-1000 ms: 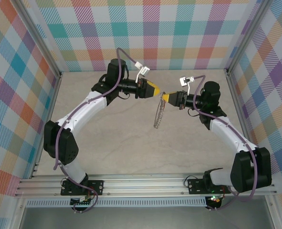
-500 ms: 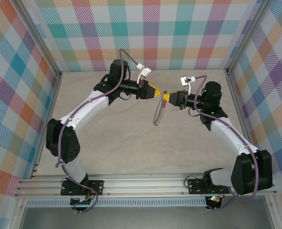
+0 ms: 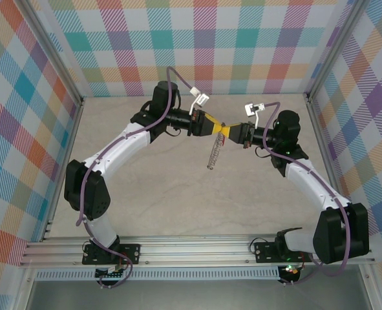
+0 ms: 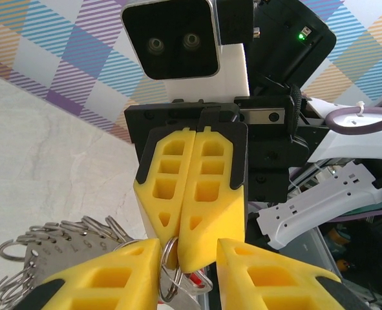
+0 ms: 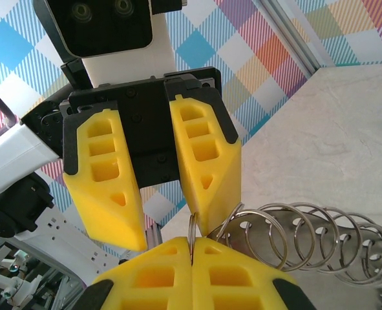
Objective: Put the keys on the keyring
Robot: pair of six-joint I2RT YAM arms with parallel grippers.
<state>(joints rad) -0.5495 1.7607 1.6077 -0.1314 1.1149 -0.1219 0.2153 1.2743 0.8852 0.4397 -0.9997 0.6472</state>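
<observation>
My two grippers meet tip to tip in mid-air above the back of the table. My right gripper [image 3: 226, 132] [image 5: 192, 248] is shut on one silver ring of the keyring [image 3: 214, 154] [image 5: 307, 239]. The other rings hang below it in a string. My left gripper [image 3: 218, 128] [image 4: 189, 253] has its jaws partly apart. Between them sit the gripped ring [image 4: 167, 271] and the red-headed key [image 4: 198, 281], which nearly spans the gap. The tip of the right gripper's shut fingers [image 4: 207, 194] pokes between my left fingers. In the right wrist view the key is hidden.
Plaid walls with metal posts close in the left, back and right sides. An aluminium rail [image 3: 197, 248] runs along the near edge by the arm bases. The marble-look table top [image 3: 178, 200] lies under the hanging rings.
The left gripper has moved right and closed the small gap to the right gripper. The hanging rings have swung a little. The right arm has barely moved.
</observation>
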